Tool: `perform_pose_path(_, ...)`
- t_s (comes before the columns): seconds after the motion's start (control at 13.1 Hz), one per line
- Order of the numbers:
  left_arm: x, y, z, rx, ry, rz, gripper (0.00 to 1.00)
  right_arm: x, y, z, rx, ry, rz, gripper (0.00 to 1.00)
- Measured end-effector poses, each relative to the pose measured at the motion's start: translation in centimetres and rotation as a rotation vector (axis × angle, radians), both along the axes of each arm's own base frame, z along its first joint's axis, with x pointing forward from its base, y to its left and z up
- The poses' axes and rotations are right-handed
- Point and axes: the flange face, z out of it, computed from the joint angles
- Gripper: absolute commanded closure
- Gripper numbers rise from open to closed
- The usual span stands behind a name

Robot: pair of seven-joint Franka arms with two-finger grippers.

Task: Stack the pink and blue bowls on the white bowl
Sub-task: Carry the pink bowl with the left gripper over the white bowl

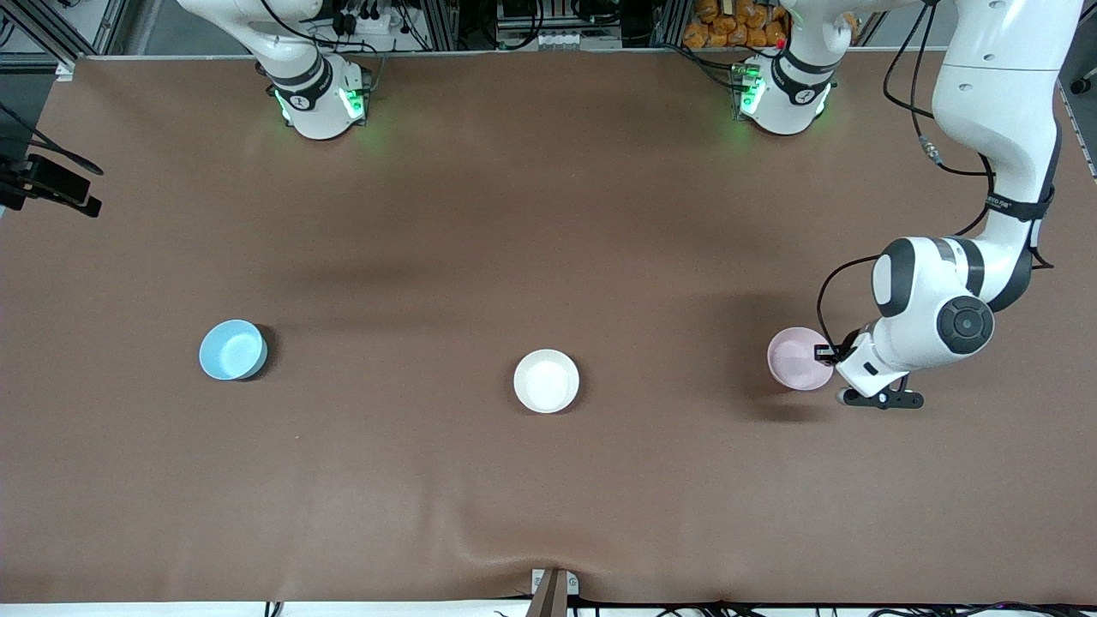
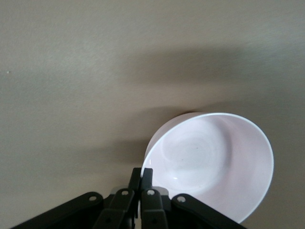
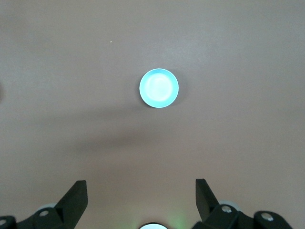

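The pale pink bowl [image 1: 797, 358] is at the left arm's end of the table. My left gripper [image 1: 827, 351] is shut on its rim, with one finger inside and one outside, as the left wrist view shows [image 2: 141, 175]; there the pink bowl [image 2: 214, 162] looks tilted. The white bowl [image 1: 546, 380] stands upright mid-table. The sky blue bowl [image 1: 232, 350] stands toward the right arm's end. My right gripper [image 3: 140, 182] is open and empty, high above the table, with the blue bowl [image 3: 158, 88] far below it. It is at the left edge of the front view.
The table is covered by a brown cloth [image 1: 548, 257], wrinkled near the front edge by a small bracket [image 1: 553, 591]. My black right gripper [image 1: 51, 184] sticks in at the right arm's end. The arm bases [image 1: 321, 94] [image 1: 784, 90] stand along the back edge.
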Motion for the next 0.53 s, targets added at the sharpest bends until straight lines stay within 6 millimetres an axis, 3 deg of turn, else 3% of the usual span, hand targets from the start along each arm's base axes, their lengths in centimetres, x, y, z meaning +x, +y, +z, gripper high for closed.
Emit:
perform_pose_path(0.15,0.2,-3.4,2.7,-0.012,0.017,0.032,1.00,0.0,0.0,0.0,0.000,0.000,0.000,0.00)
perform_pose_path(0.38,1.0,-10.5,8.7,-0.038,0.015,0.087,1.00,0.0,0.0,0.0,0.000,0.002,0.000,0.00)
perform_pose_path(0.53,1.1,-14.9,11.2,-0.063,-0.002,0.109,1.00,0.1,0.0,-0.2,0.001,0.007,0.000,0.00)
